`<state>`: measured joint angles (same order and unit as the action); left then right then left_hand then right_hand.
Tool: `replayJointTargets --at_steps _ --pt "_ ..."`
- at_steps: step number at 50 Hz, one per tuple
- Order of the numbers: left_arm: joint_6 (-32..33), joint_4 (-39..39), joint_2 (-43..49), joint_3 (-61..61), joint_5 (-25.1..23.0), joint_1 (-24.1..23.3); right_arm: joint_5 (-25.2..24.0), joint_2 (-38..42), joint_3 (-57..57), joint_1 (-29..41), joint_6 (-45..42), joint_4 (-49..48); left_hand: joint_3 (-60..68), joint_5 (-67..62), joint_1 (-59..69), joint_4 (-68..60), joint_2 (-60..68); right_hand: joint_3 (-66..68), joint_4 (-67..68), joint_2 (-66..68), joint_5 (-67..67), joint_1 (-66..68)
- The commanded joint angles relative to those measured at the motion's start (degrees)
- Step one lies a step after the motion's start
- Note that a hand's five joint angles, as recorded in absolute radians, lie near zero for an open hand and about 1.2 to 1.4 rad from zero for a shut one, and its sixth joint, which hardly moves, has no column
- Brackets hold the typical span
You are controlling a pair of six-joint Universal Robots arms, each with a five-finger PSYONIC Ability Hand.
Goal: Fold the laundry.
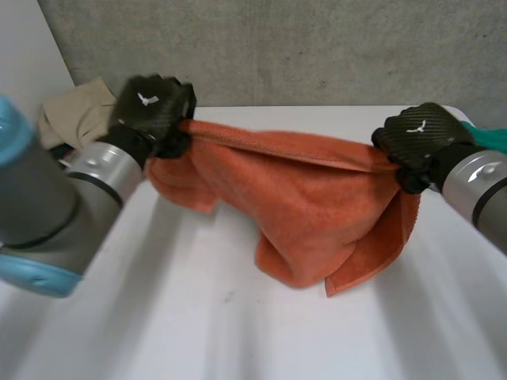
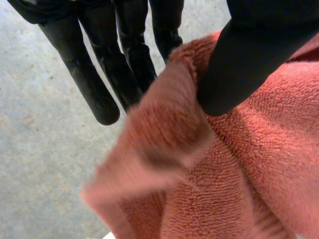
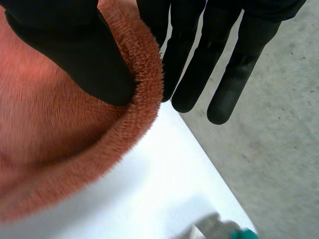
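Nearest us lies the bare white worktop (image 1: pixel 238 332). Just beyond it sags the belly of 1 orange towel (image 1: pixel 317 198); we cannot tell whether its lowest folds rest on the surface or hang just clear.

Above that, the towel's top edge is stretched between our 2 hands. The left hand (image 1: pixel 154 107) has its end of that edge clamped. In its wrist view the thumb (image 2: pixel 249 64) presses the terry against the fingers (image 2: pixel 99 84), which lie straight behind the cloth. The right hand (image 1: pixel 416 138) pinches the other end the same way, thumb (image 3: pixel 75 55) on the rolled hem and fingers (image 3: pixel 199 74) behind.

The towel's long axis therefore runs hand to hand, side to side across the worktop. The cloth hangs below both hands and bulges towards us. Neither hand is nearer to it, since both are already on it. We judge the next move to be a shared one, laying it flat or bringing the ends together.

Farther back sit 1 beige cloth (image 1: pixel 75 111) behind the left hand and 1 teal item (image 1: pixel 489 136) behind the right.
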<state>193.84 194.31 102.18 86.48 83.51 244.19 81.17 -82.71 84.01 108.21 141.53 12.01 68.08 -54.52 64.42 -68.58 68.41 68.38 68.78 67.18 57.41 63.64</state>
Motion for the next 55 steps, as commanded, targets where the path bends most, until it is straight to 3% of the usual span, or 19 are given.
replayJointTargets --at_steps 1,5,10,15,20,21,23,25,32,39,55 --pt "0.5 -13.4 -1.0 -1.7 -4.8 4.8 3.0 4.0 -6.2 -0.3 -8.9 9.3 11.9 -15.5 15.6 -11.4 11.6 11.6 11.2 12.8 12.6 16.4" --pt "1.9 -16.9 6.8 -5.9 -5.6 7.1 4.1 11.4 -9.6 -0.2 -8.6 9.3 11.9 -15.5 15.6 -11.4 11.6 11.6 11.2 12.8 12.6 16.4" --pt "5.8 -17.3 19.4 -19.6 -5.3 8.4 6.2 21.5 -18.4 0.0 -7.2 6.3 11.9 -15.5 15.6 -11.4 11.6 11.6 11.2 12.8 12.6 16.4" --pt "6.1 -13.7 25.8 -37.7 -5.3 7.7 12.9 29.0 -34.8 0.9 -3.9 -2.3 11.9 -15.5 15.6 -11.4 11.6 11.6 11.2 12.8 12.6 16.4" --pt "4.5 3.8 25.7 -45.9 -2.9 6.7 15.5 28.9 -47.2 1.7 0.1 -18.6 11.9 -15.5 15.6 -11.4 11.6 11.6 11.2 12.8 12.6 16.4" --pt "3.5 11.3 25.3 -45.7 -0.9 6.5 15.5 28.5 -47.4 1.8 0.7 -20.9 11.9 -15.5 15.6 -11.4 11.6 11.6 11.2 12.8 12.6 16.4" --pt "2.8 18.0 24.2 -45.3 1.2 6.4 15.3 26.5 -47.3 1.8 2.1 -26.8 11.9 -15.5 15.6 -11.4 11.6 11.6 11.2 12.8 12.6 16.4" --pt "2.5 23.2 22.1 -43.3 3.7 6.5 15.2 25.1 -46.8 1.9 2.3 -29.1 11.9 -15.5 15.6 -11.4 11.6 11.6 11.2 12.8 12.6 16.4" --pt "2.2 21.1 19.3 -35.2 4.7 6.7 12.6 23.7 -40.3 2.2 2.5 -22.3 11.9 -15.5 15.6 -11.4 11.6 11.6 11.2 12.8 12.6 16.4" --pt "2.2 20.1 16.2 -18.9 4.4 6.9 12.2 23.6 -30.1 3.2 3.3 -14.0 11.9 -15.5 15.6 -11.4 11.6 11.6 11.2 12.8 12.6 16.4" --pt "2.7 20.3 5.9 16.2 -2.6 7.5 11.7 30.3 -12.6 4.0 9.3 -7.4 11.9 -15.5 15.6 -11.4 11.6 11.6 11.2 12.8 12.6 16.4"
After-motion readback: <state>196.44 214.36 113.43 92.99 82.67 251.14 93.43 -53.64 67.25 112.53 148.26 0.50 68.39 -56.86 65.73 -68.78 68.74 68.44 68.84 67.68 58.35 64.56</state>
